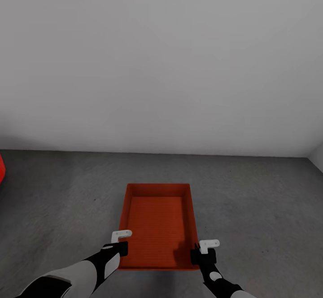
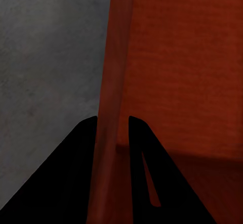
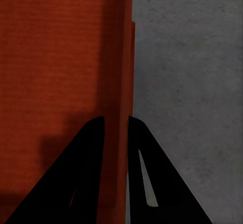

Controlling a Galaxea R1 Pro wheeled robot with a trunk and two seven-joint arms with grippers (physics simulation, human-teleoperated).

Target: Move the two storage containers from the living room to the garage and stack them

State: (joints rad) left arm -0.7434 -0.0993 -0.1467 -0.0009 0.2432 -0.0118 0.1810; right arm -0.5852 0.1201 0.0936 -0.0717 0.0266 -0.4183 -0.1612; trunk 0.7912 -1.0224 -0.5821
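Both my grippers, left (image 1: 117, 240) and right (image 1: 202, 249), clamp opposite side walls of the orange-red lidless plastic bin (image 1: 157, 226), low over the dark grey concrete floor (image 1: 260, 199). Risk: uneven release tilts it, leaving a skewed base for stacking.

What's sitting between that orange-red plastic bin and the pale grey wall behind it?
Nothing: in the head view, only bare mottled dark grey concrete floor stretches from the orange-red rectangular plastic bin to the plain pale grey wall.
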